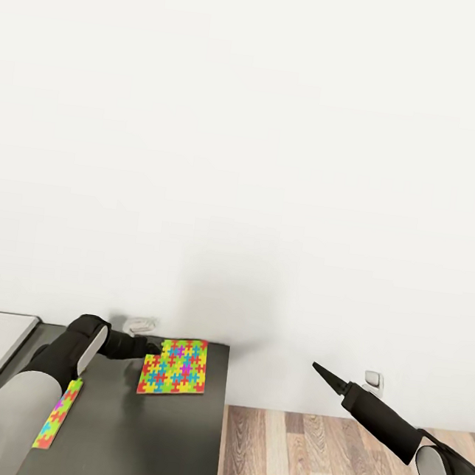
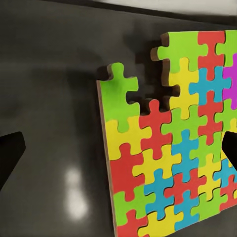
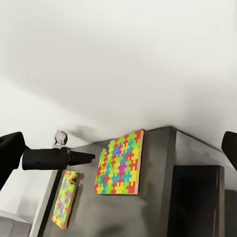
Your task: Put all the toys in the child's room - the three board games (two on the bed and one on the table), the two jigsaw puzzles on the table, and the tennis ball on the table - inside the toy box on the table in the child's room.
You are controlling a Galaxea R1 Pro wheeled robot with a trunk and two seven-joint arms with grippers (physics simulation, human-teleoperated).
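With both jigsaw puzzles flat on the dark desk (image 1: 167,444), I bring my left gripper (image 1: 151,347) wide-jawed to the far puzzle's edge; right gripper (image 1: 318,368) waits aside, jaws apart.

Dark tabletop (image 1: 168,437) against the white wall
Two jigsaw puzzles flat on it: one (image 1: 174,366) near back edge; second (image 1: 57,413) nearer, partly hidden
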